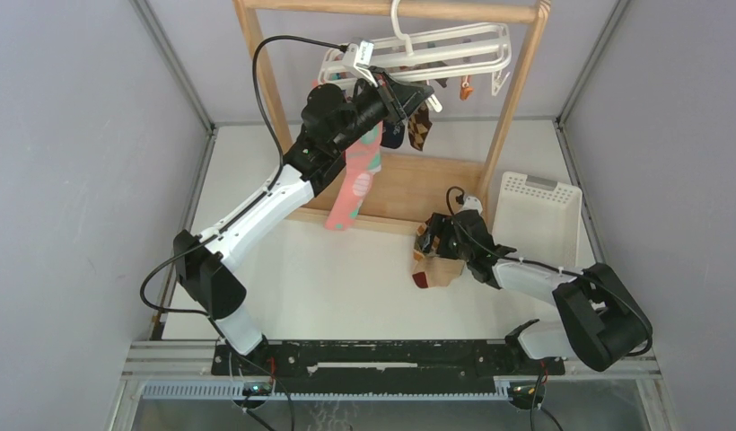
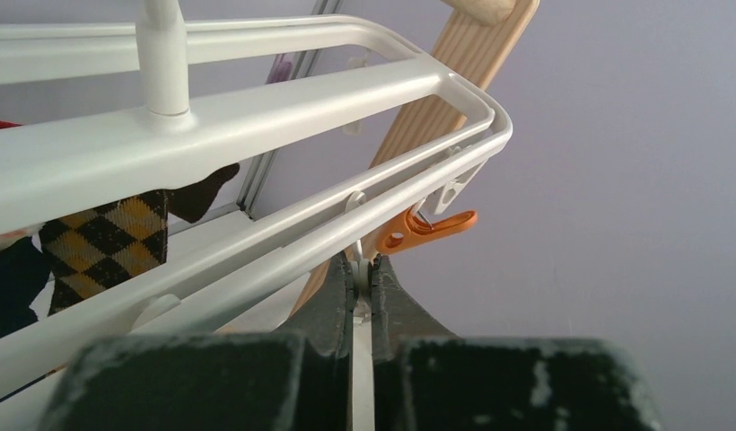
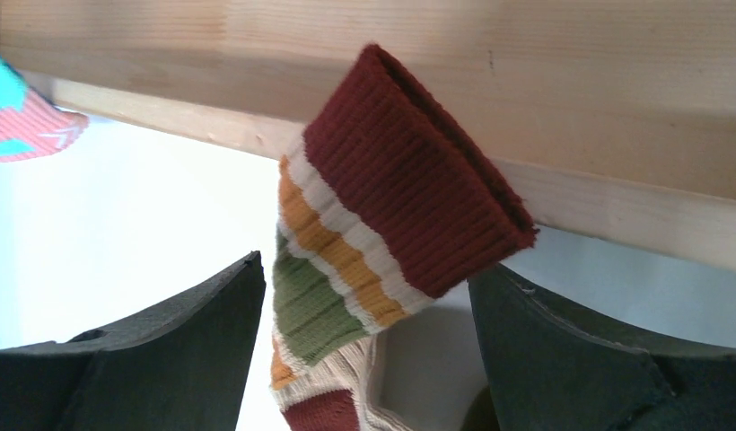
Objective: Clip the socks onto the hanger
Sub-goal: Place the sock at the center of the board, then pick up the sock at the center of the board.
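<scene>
Apparently, wooden rack [image 2: 454, 81] stands behind hanger [image 2: 284, 99].

Rack [image 1: 517, 99] stands at far side of table [image 1: 346, 287], hanger [image 1: 436, 45] hooked on its top bar [image 1: 391, 9]. Short socks [image 1: 420, 126] hang under hanger's left half. One long sock [image 1: 355, 180] drops from there, in front of rack's base board [image 1: 427, 184]. Left hand [image 1: 407, 92] is up under the hanger, a clip [image 2: 362, 314] pinched between its fingers [image 2: 333, 296], next clip [image 2: 423, 229] just beyond. Basket [image 1: 539, 211] sits on table, right of the base. Right hand [image 1: 433, 244] is low in front of base, left of basket, table sock [image 1: 424, 272] between its spread fingers [image 3: 167, 341].
</scene>
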Motion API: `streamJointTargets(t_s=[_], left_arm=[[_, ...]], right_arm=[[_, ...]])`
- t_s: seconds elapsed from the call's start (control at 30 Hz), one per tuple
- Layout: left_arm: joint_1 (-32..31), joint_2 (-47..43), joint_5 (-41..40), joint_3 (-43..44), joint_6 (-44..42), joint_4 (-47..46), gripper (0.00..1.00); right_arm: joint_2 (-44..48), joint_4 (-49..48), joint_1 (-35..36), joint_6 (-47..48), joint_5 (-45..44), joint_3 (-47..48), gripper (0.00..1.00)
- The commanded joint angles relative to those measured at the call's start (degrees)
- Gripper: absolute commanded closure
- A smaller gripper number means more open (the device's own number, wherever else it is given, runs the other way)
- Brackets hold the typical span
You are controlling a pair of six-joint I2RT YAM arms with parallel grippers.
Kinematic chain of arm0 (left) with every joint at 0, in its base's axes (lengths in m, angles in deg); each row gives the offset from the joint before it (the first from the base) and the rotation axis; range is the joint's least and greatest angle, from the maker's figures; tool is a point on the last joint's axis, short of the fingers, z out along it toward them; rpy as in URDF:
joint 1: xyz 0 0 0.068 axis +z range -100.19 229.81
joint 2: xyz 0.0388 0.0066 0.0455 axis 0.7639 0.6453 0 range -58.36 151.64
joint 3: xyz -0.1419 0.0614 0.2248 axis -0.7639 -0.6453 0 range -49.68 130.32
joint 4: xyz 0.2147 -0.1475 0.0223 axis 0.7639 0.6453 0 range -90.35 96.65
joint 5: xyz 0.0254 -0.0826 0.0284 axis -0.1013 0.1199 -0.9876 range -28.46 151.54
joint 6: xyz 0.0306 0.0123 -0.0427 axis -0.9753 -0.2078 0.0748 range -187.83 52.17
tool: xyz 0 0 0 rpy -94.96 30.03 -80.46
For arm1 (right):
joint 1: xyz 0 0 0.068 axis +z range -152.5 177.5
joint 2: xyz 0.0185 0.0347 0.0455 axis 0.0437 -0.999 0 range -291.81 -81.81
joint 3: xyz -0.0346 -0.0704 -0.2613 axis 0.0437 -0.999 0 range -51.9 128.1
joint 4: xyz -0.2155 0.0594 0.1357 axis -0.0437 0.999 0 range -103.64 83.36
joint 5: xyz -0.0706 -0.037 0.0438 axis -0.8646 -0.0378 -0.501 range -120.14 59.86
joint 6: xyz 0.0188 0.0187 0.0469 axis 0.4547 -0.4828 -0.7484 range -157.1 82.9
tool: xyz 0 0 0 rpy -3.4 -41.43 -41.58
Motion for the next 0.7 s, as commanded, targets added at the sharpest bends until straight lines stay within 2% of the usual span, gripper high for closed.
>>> streamJointTargets(t_s=[0.0, 0.13, 0.43, 0.5, 0.57, 0.6, 0.67], left_arm=[[-2.0, -1.6, 4.6, 1.6, -0.7, 2.8, 1.00], [-2.1, -1.2, 5.1, 1.6, -0.3, 2.4, 1.00], [-2.2, -1.0, 5.1, 1.6, -0.6, 2.5, 1.00], [-2.3, -0.9, 5.1, 1.7, -0.6, 2.7, 1.00], [-2.3, -1.0, 5.0, 1.7, -0.7, 2.8, 1.00], [-2.3, -0.9, 5.1, 1.7, -0.7, 2.8, 1.00], [-2.3, -0.9, 5.1, 1.7, -0.9, 2.9, 1.00]], right_arm=[[2.1, -8.6, -0.1, -1.0, 1.8, -1.9, 0.11], [4.4, -11.6, -0.8, -0.7, 3.3, -4.1, 0.11], [-0.8, -17.9, -3.6, 0.3, 8.0, -3.8, 0.19], [-1.3, -18.6, -3.9, 0.3, 8.3, -3.8, 0.28], [-2.0, -18.7, -4.2, 0.4, 8.5, -3.8, 0.45], [-2.2, -18.6, -4.3, 0.4, 8.4, -3.8, 0.58], [-2.8, -18.6, -4.4, 0.7, 8.4, -3.8, 0.74]])
